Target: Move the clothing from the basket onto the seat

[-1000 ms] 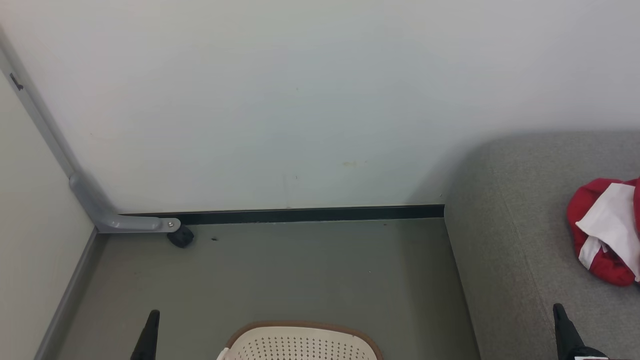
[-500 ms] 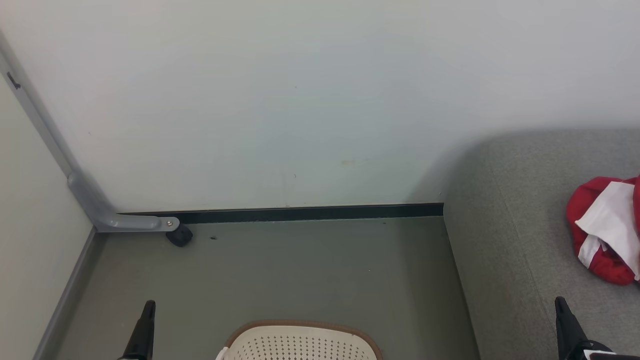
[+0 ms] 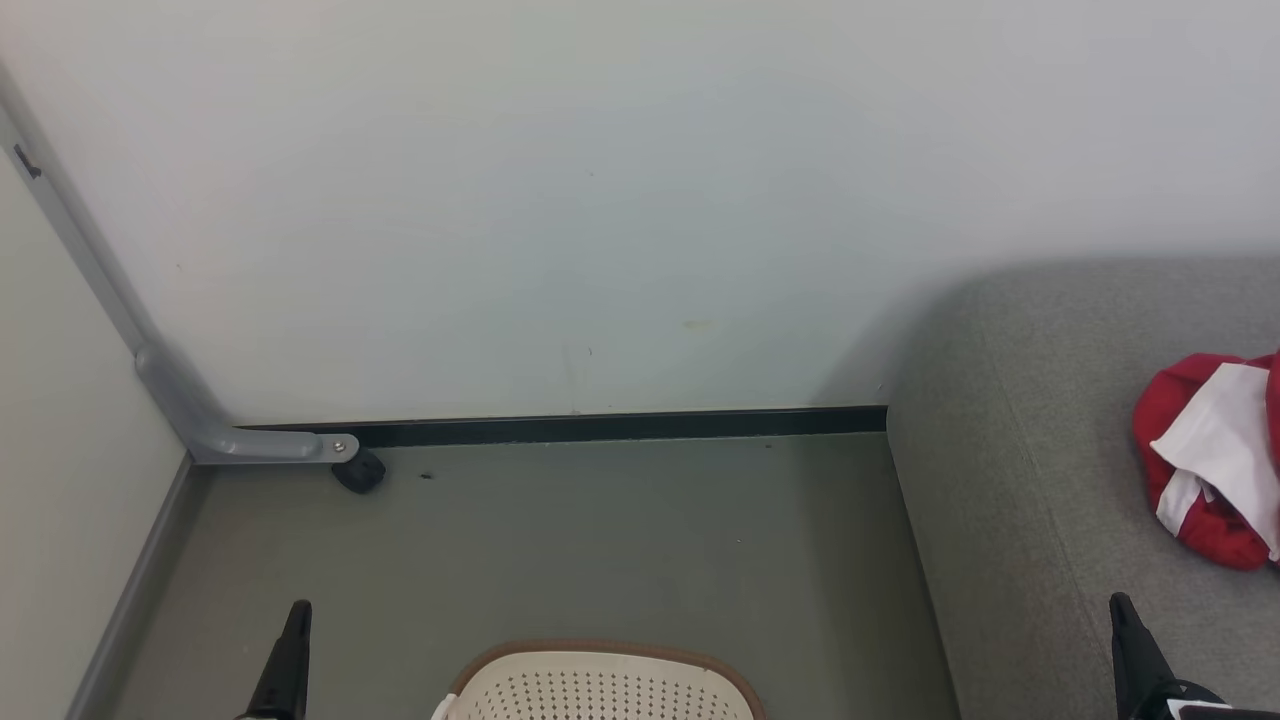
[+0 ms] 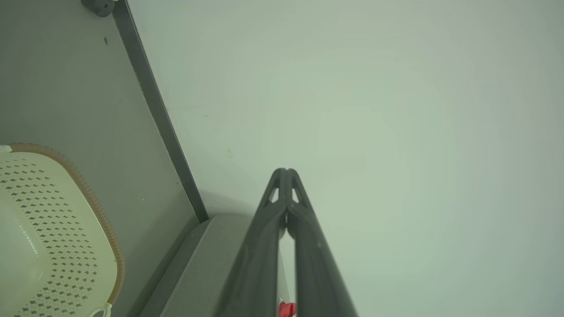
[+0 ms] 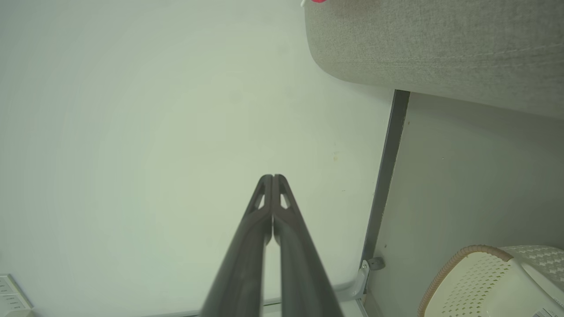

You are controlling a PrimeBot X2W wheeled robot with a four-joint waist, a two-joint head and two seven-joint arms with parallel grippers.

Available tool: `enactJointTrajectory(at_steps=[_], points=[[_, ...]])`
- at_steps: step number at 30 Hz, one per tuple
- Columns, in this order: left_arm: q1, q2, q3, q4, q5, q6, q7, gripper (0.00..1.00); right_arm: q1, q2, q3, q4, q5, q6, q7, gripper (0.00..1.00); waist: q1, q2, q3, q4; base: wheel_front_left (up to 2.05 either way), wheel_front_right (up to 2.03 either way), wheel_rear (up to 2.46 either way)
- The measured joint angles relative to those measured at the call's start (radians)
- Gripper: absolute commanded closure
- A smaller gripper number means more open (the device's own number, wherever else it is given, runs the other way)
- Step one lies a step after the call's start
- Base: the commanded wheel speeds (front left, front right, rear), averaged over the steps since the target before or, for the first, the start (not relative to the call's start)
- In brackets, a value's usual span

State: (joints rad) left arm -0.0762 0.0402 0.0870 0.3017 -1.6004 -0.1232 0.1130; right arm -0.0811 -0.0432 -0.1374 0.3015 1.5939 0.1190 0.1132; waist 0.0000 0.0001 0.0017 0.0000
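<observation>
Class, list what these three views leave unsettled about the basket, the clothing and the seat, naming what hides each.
1. The basket: the head view's bottom edge cuts it off, and the left wrist view's left edge does too, so its contents are hidden.
2. The clothing: cut by the head view's right edge, so the number of garments is unclear.
3. The seat: it runs past the head view's right edge, so its extent is hidden.

The head camera looks forward and down at the floor (image 3: 600,540), the wall (image 3: 600,200), the basket (image 3: 600,690) at bottom centre and the seat (image 3: 1050,450) at right. The left wrist camera looks along the left end effector (image 4: 285,171) at that wall, rolled so the floor lies left. The right one, along the right end effector (image 5: 272,177), has it right. All share wall, basket and seat.
</observation>
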Motion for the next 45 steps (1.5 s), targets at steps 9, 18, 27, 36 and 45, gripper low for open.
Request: enactJointTrajectory(at_steps=[9, 18, 27, 36, 45], points=[[0.0, 0.0, 0.0, 0.0, 0.0, 0.0, 0.0, 1.0, 0.0, 0.0, 0.0, 0.0, 0.0, 0.0, 0.0, 1.0, 0.0, 0.0, 0.0, 0.0, 0.0, 0.0, 0.0], [0.0, 0.0, 0.0, 0.0, 0.0, 0.0, 0.0, 1.0, 0.0, 0.0, 0.0, 0.0, 0.0, 0.0, 0.0, 1.0, 0.0, 0.0, 0.0, 0.0, 0.0, 0.0, 0.0], [0.0, 0.0, 0.0, 0.0, 0.0, 0.0, 0.0, 1.0, 0.0, 0.0, 0.0, 0.0, 0.0, 0.0, 0.0, 1.0, 0.0, 0.0, 0.0, 0.0, 0.0, 0.0, 0.0], [0.0, -0.001, 0.0, 0.0, 0.0, 0.0, 0.0, 1.0, 0.0, 0.0, 0.0, 0.0, 0.0, 0.0, 0.0, 1.0, 0.0, 0.0, 0.0, 0.0, 0.0, 0.0, 0.0], [0.0, -0.001, 0.0, 0.0, 0.0, 0.0, 0.0, 1.0, 0.0, 0.0, 0.0, 0.0, 0.0, 0.0, 0.0, 1.0, 0.0, 0.0, 0.0, 0.0, 0.0, 0.0, 0.0]])
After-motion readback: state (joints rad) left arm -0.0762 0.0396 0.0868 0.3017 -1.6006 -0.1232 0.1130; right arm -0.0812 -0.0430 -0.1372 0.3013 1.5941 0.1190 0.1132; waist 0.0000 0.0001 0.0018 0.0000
